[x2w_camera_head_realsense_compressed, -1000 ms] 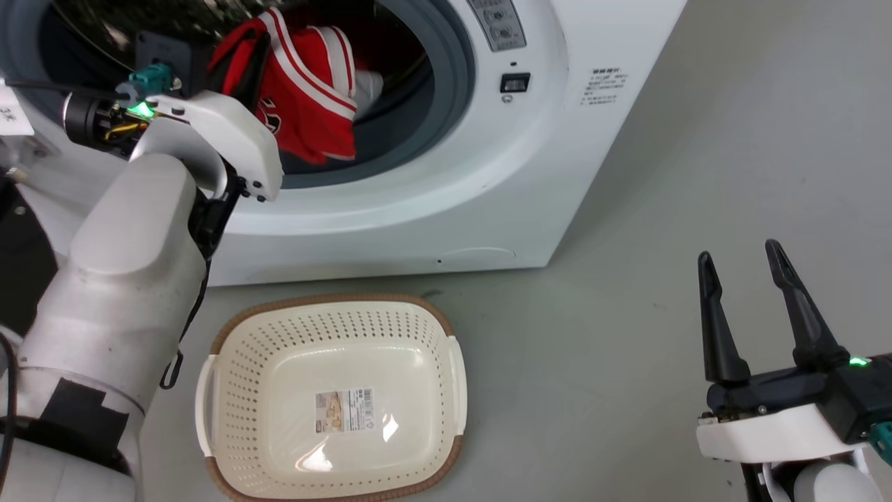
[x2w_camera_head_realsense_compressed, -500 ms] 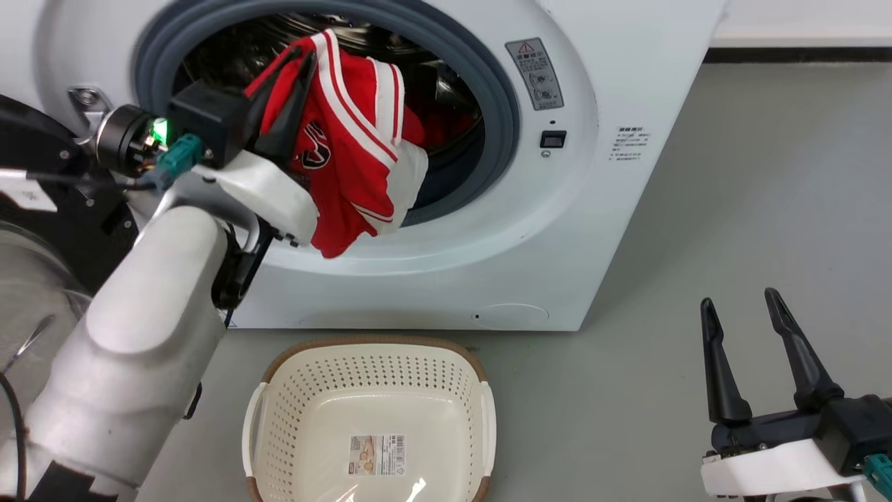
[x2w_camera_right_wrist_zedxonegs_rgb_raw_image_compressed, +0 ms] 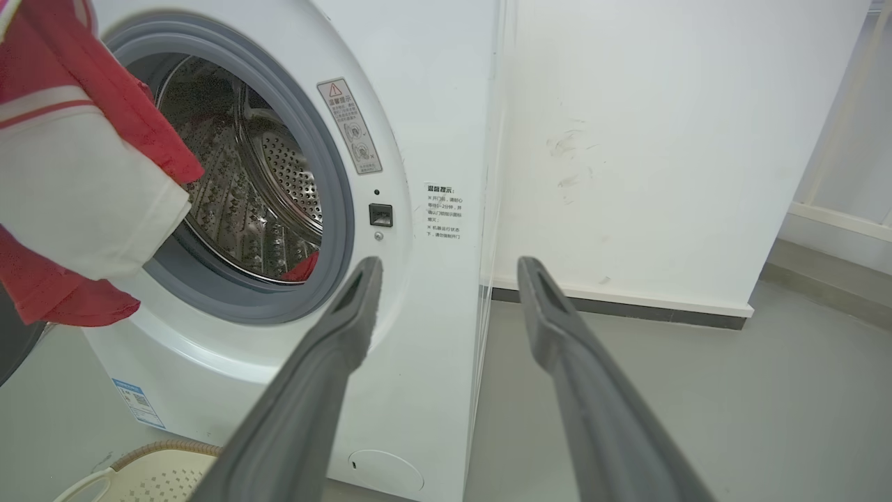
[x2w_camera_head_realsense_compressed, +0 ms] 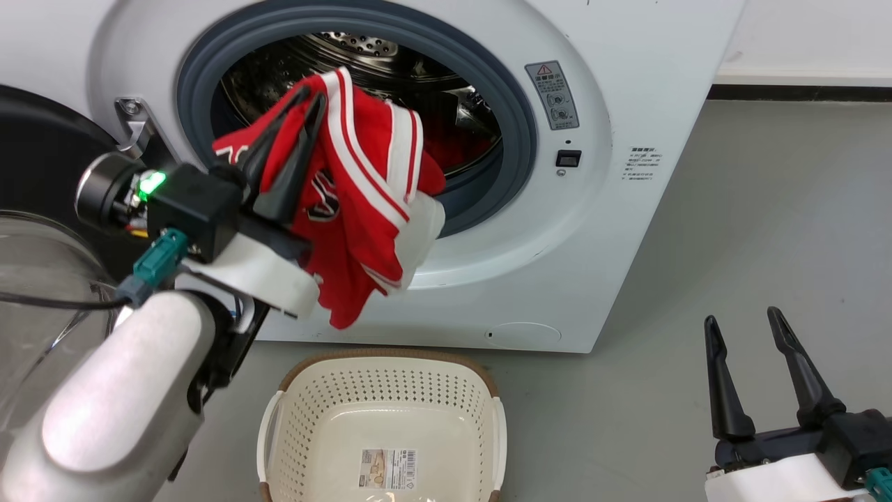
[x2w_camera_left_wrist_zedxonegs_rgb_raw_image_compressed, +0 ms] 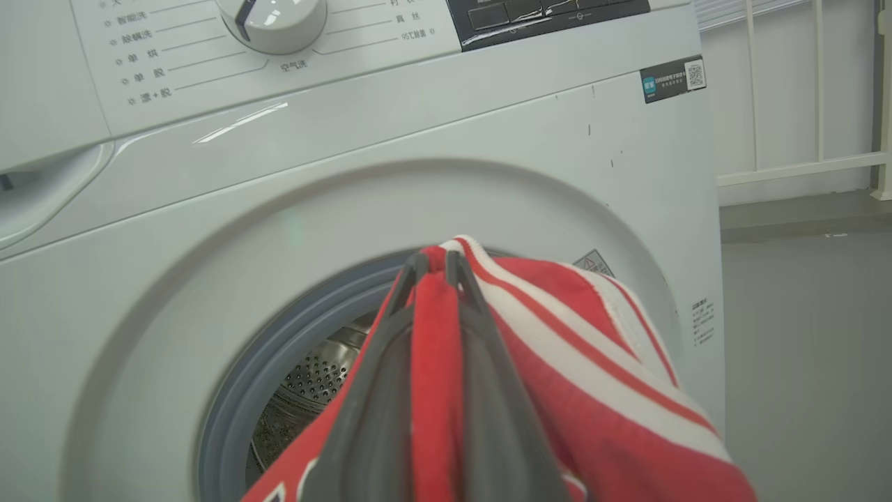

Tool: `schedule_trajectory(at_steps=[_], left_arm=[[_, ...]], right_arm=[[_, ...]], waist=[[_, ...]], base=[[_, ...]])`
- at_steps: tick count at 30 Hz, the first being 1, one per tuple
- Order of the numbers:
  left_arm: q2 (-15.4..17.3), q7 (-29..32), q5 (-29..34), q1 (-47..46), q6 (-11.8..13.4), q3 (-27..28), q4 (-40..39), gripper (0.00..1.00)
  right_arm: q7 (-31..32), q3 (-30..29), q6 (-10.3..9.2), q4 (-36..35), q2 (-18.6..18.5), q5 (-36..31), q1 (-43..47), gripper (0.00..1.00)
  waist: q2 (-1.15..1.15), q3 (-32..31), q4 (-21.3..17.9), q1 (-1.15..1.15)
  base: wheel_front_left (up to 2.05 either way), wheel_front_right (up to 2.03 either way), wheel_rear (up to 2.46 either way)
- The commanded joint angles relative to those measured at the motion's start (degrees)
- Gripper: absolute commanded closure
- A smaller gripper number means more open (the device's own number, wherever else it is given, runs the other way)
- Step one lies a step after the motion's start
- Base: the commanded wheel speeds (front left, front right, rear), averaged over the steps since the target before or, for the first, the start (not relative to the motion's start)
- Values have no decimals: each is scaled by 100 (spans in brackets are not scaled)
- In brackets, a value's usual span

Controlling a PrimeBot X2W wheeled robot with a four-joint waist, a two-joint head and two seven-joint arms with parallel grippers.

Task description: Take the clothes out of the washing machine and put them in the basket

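Left tool [x2w_camera_head_realsense_compressed: 313,95] clamps the jersey [x2w_camera_head_realsense_compressed: 362,188] outside the washing machine [x2w_camera_head_realsense_compressed: 592,230], red garment [x2w_camera_head_realsense_compressed: 453,150] inside, right tool [x2w_camera_head_realsense_compressed: 741,317] spread wide.

Two garments [x2w_camera_head_realsense_compressed: 362,202], one washer [x2w_camera_head_realsense_compressed: 631,90], one basket [x2w_camera_head_realsense_compressed: 390,356]

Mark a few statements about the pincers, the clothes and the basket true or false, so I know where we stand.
1. The left pincer is shut on the jersey. True.
2. The basket holds a garment. False: only a label is on its bottom.
3. The right pincer is open and holds nothing. True.
4. The washing machine is emptied. False: a red garment lies in its drum.
5. The jersey rests on the floor. False: it hangs from the left pincer in front of the porthole.
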Motion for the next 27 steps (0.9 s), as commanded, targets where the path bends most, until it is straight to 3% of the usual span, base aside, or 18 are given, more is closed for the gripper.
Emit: schedule_trajectory(at_steps=[1, 7, 13, 20, 27], left_arm=[[47, 45, 6, 147, 41, -3, -108, 100], [203, 222, -89, 749, 224, -128, -565, 100], [111, 176, -233, 1349, 275, -358, -487, 100], [-122, 33, -384, 1678, 60, -668, 76, 100], [-461, -131, -364, 1368, -230, -877, 1125, 100]], right_arm=[[-12, -8, -4, -2, 1, 15, 55, 0], [-12, -24, -4, -25, 1, 31, -40, 0], [-12, -45, -4, -37, 1, 30, -153, 0], [-12, -81, -4, -93, 1, -46, -371, 0], [-12, -83, -4, -179, 1, -83, -832, 0]], waist=[[0, 10, 14, 1], [0, 141, 50, 1], [0, 352, 49, 1], [0, 881, 45, 1], [0, 1729, -123, 1]], base=[[0, 0, 0], [0, 0, 0], [0, 0, 0], [0, 0, 0], [0, 0, 0]])
